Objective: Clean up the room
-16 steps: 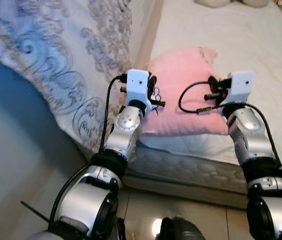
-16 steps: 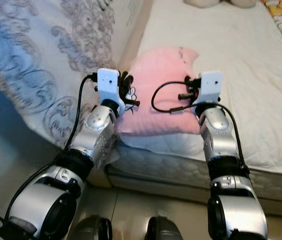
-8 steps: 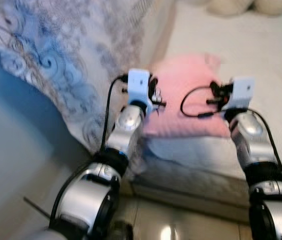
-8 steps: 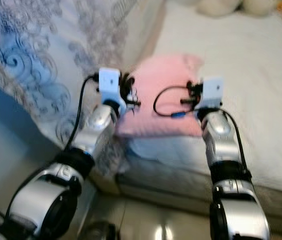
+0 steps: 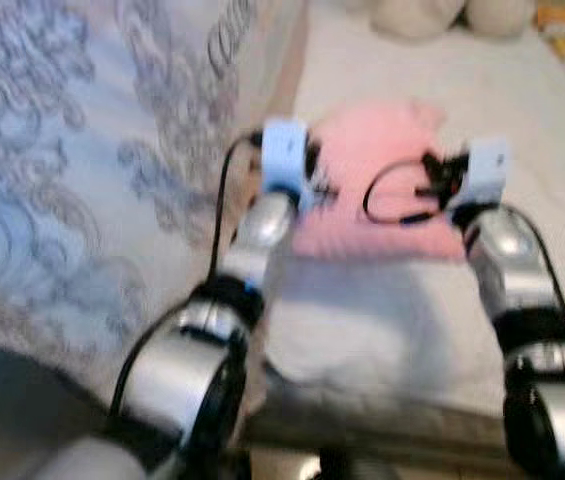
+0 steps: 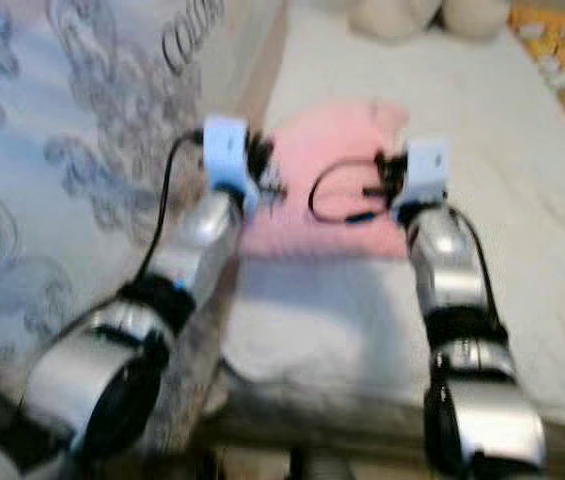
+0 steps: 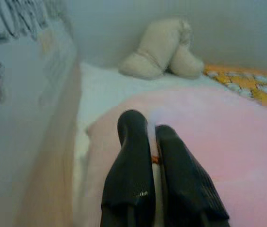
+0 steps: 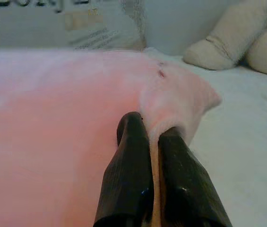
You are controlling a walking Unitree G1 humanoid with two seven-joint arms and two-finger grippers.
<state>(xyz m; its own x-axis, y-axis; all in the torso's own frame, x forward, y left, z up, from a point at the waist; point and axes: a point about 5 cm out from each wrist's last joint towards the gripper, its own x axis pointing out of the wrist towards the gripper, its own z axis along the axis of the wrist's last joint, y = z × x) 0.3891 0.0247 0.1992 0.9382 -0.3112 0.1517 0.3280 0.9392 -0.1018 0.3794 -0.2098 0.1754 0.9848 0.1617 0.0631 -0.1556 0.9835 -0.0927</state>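
Observation:
A pink pillow lies on the white mattress, with both arms stretched out to its left and right sides. My left gripper is at the pillow's left corner, its fingers pressed together on the pink cloth. At the right side, my right gripper is shut, pinching a fold of the pillow between its fingertips. The head views are blurred.
A patterned blue-grey duvet hangs along the left of the bed. A cream plush toy sits at the far end of the mattress, by an orange patterned blanket. White sheet lies between the pillow and the bed's near edge.
The view has shifted forward and blurred; the floor has mostly dropped out of sight. The pillow, held by both grippers, now lies farther in from the bed's near edge.

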